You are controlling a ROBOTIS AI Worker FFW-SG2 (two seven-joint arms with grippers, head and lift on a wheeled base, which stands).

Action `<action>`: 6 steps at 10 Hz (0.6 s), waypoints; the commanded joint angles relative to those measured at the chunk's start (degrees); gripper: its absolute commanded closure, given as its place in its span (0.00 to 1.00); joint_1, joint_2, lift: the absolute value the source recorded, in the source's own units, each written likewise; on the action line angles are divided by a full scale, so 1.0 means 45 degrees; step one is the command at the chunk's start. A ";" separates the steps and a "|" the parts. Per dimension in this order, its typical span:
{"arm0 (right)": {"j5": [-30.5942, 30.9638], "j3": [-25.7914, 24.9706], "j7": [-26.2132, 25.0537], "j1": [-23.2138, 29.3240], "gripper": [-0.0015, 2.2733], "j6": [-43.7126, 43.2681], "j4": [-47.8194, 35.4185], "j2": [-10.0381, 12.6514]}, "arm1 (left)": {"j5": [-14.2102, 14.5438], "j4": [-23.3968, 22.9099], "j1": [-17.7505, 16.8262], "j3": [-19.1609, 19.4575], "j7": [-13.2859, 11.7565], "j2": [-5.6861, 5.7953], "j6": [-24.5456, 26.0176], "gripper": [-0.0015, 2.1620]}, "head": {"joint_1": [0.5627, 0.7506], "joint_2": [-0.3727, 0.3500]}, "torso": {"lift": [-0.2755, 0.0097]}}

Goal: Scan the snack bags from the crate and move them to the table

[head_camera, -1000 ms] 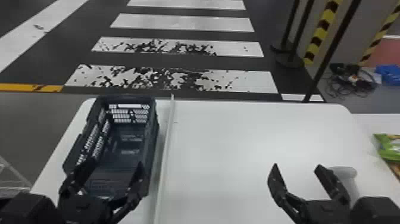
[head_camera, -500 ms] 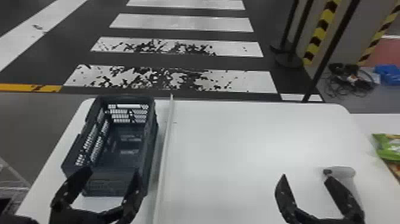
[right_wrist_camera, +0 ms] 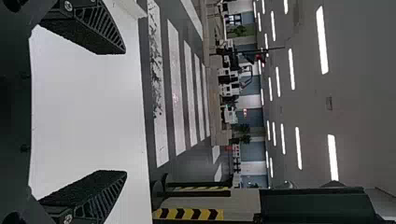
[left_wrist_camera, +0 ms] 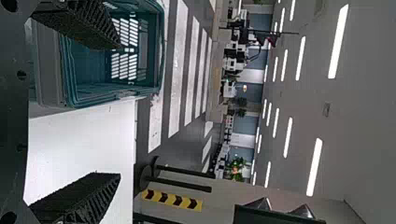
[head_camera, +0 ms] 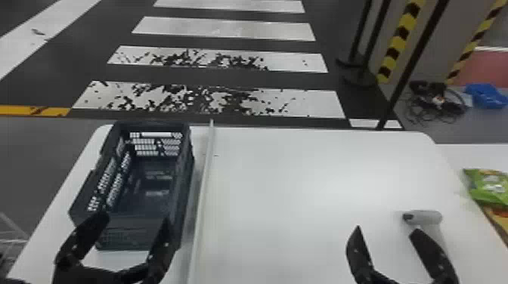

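In the head view my left gripper (head_camera: pixel 126 236) stands open at the near end of the dark crate (head_camera: pixel 140 232), which has no bags visible inside. My right gripper (head_camera: pixel 387 236) is open at the table's near right, one finger beside the grey handheld scanner (head_camera: pixel 425 217). Green snack bags (head_camera: pixel 487 187) lie at the right edge. The left wrist view has the left gripper (left_wrist_camera: pixel 98 112) open, with the crate (left_wrist_camera: pixel 86 65) partly behind one finger. Nothing is between the fingers of the right gripper (right_wrist_camera: pixel 105 112) in the right wrist view.
A pale raised strip (head_camera: pixel 202 196) runs along the white table (head_camera: pixel 295 170) just right of the crate. A second white surface (head_camera: pixel 474 155) adjoins on the right. Black posts and striped barriers (head_camera: pixel 400 41) stand beyond the table.
In the head view both grippers have shifted toward the near edge, and the right one also slightly rightward. More of the crate's near wall and the scanner is uncovered.
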 commanded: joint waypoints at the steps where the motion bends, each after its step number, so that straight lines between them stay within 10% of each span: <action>1: 0.0027 0.0001 -0.0019 0.0010 0.03 -0.0002 0.0031 0.0000 | 0.0108 0.0005 -0.0018 0.0041 0.0000 0.0040 -0.0002 0.00 | 0.70 0.46 | 0.63; 6: 0.0007 0.0021 -0.0078 0.0127 0.03 -0.0002 0.0051 -0.0039 | 0.0205 0.0064 0.0079 0.0002 -0.0019 0.0060 -0.0002 0.00 | 0.70 0.46 | 0.63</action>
